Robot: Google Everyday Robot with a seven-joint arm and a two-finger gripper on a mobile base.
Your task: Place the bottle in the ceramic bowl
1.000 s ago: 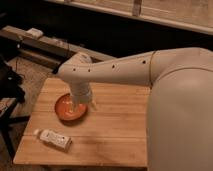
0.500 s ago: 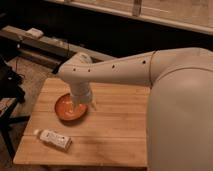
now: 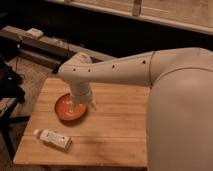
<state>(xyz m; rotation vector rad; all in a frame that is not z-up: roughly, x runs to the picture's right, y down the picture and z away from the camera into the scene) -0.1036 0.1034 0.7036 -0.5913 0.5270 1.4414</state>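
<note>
Starting at the left edge, I can see a dark stand (image 3: 10, 87) beside the table, apart from the work. The bottle (image 3: 52, 139) lies on its side near the table's front-left corner, cap toward the left edge and label up. It is well apart from the ceramic bowl (image 3: 62, 107) and nothing touches it, so I judge that the pick has not begun.

The bowl sits further back and a little right of the bottle, upright, its orange-red inside showing and nothing in it that I can make out. The gripper (image 3: 83, 105) hangs at the bowl's right rim, pointing down from the wrist, with its 2 fingers spread and nothing between them. I cannot tell whether it touches the rim. To my eye it is parked over the target rather than the object, so my next move would have to carry it forward and left to the bottle, then line the jaws across its narrow body.

The arm (image 3: 115, 72) runs right to the robot's pale body (image 3: 182, 115), which fills that side.

The table (image 3: 115, 127) is pale wooden planks, flat and level. Behind it the room is dark, with a low shelf (image 3: 50, 45) carrying 1 small white item (image 3: 35, 33).
</note>
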